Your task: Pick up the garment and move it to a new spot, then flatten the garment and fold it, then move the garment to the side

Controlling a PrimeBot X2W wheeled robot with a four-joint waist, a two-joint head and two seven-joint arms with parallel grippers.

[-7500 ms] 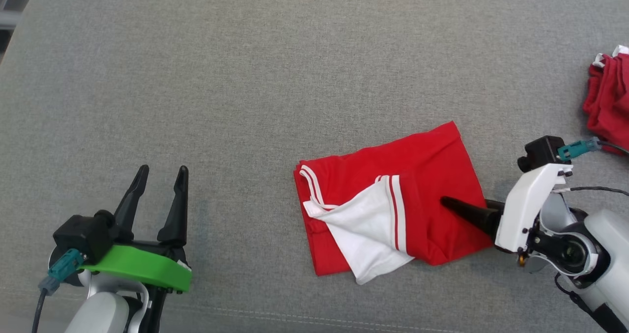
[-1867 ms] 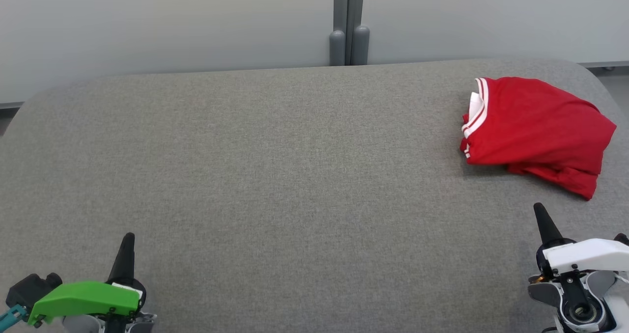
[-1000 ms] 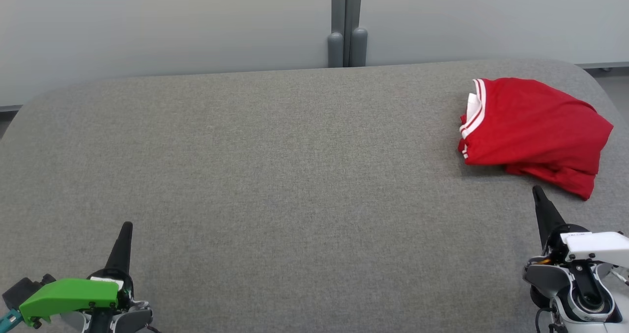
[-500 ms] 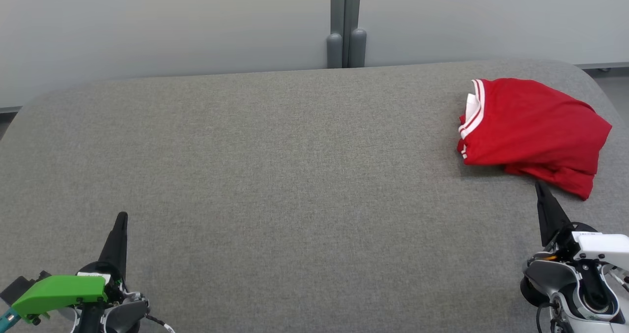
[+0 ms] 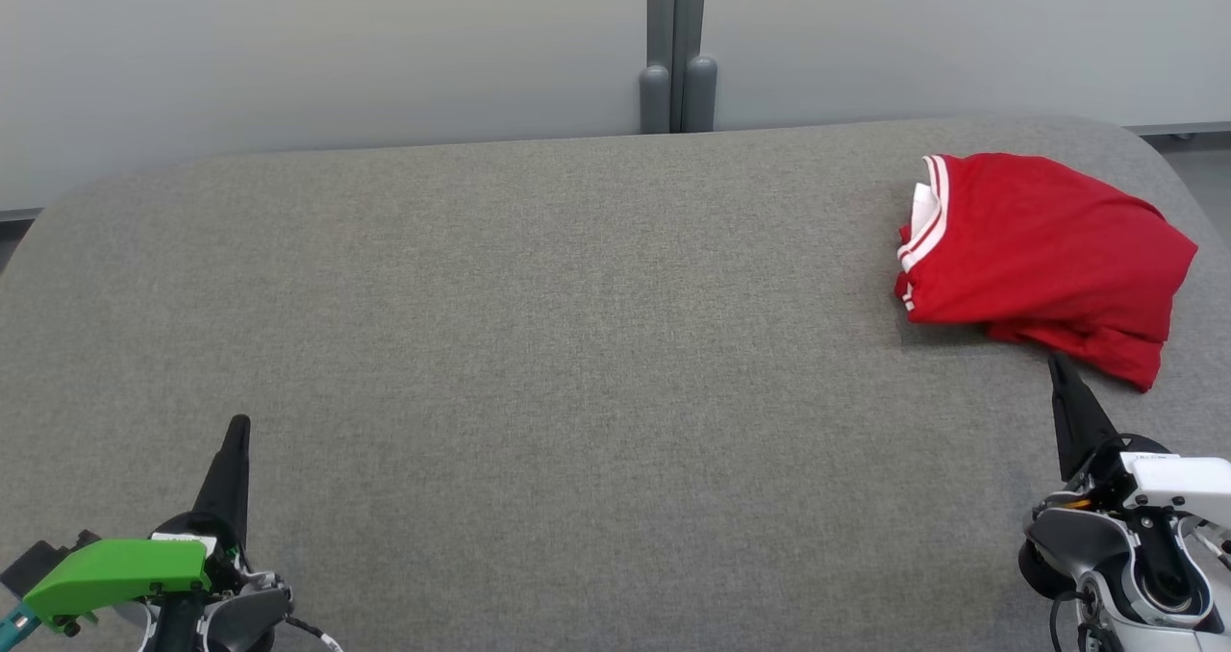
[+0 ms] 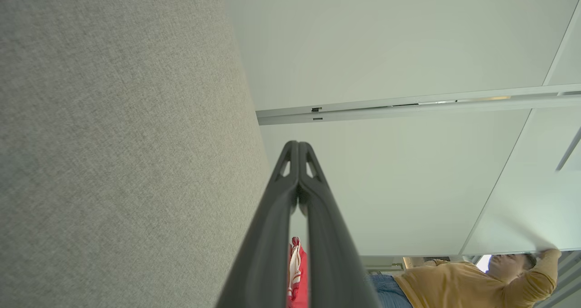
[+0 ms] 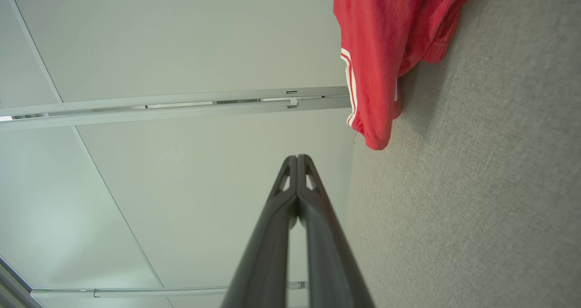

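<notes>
The garment (image 5: 1043, 263) is a red piece with white stripes, lying bunched and folded at the far right of the grey table (image 5: 539, 325). It shows too in the right wrist view (image 7: 386, 40), and a sliver of it in the left wrist view (image 6: 297, 276). My right gripper (image 5: 1058, 363) is shut and empty, its tip just in front of the garment's near edge. My left gripper (image 5: 238, 426) stands shut and empty at the lower left, far from the cloth. Both wrist views show the fingers pressed together (image 6: 297, 146) (image 7: 297, 159).
A pale wall with a grey post (image 5: 678, 65) runs behind the table. A person in a yellow top (image 6: 458, 280) is at the bottom right of the left wrist view. The table's rounded far corners lie at left and right.
Since a second ago both my grippers have stayed still. Earlier, the garment lay folded mid-table under my right gripper; it now lies at the far right.
</notes>
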